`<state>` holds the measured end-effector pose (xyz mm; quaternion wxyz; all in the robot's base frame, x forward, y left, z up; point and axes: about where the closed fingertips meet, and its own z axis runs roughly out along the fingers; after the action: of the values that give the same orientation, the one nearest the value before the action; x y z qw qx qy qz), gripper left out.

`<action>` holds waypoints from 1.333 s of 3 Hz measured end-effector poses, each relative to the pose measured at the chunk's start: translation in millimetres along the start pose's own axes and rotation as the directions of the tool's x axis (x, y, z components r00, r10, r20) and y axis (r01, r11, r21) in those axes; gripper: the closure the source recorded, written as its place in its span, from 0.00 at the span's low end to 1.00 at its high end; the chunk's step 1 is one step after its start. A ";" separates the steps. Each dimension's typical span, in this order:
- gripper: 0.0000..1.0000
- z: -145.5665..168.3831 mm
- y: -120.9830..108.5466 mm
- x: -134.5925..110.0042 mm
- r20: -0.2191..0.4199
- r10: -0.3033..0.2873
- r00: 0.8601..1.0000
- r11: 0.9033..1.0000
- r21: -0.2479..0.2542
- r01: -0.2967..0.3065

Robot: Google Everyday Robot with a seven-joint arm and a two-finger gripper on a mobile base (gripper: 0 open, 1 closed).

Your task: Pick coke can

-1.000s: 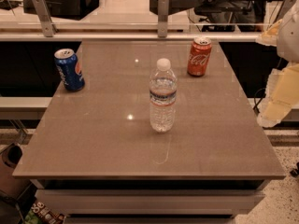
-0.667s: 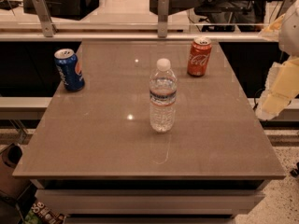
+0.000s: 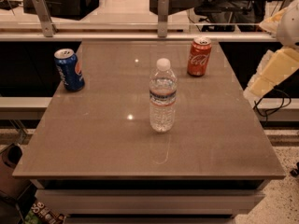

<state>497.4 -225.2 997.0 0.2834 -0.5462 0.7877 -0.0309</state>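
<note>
The coke can [image 3: 199, 56] is red-orange with white cursive lettering and a silver top. It stands upright at the far right of the brown table [image 3: 93, 143]. My gripper [image 3: 264, 80] shows as a pale cream shape at the right edge of the view. It is beyond the table's right side, to the right of the coke can and a little nearer, and apart from it. It holds nothing that I can see.
A clear plastic water bottle [image 3: 162, 97] stands upright in the table's middle, in front and left of the coke can. A blue can [image 3: 69, 69] stands at the far left. A railing with metal posts [image 3: 162, 15] runs behind the table. A black cable [image 3: 271, 104] hangs at the right.
The gripper and arm at the right edge have moved slightly, staying level. The cans and the bottle have not moved.
</note>
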 end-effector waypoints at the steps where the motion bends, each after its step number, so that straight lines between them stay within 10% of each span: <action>1: 0.00 16.0 -27.5 -4.3 0.094 0.037 0.995 0.998 0.056 -0.043; 2: 0.00 31.9 -50.1 -5.4 0.188 0.083 0.979 0.991 0.088 -0.101; 4: 0.00 85.5 -85.2 -12.4 0.405 0.174 0.898 0.972 0.075 -0.223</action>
<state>613.3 -226.2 961.1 0.4704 -0.4399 0.7625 0.0619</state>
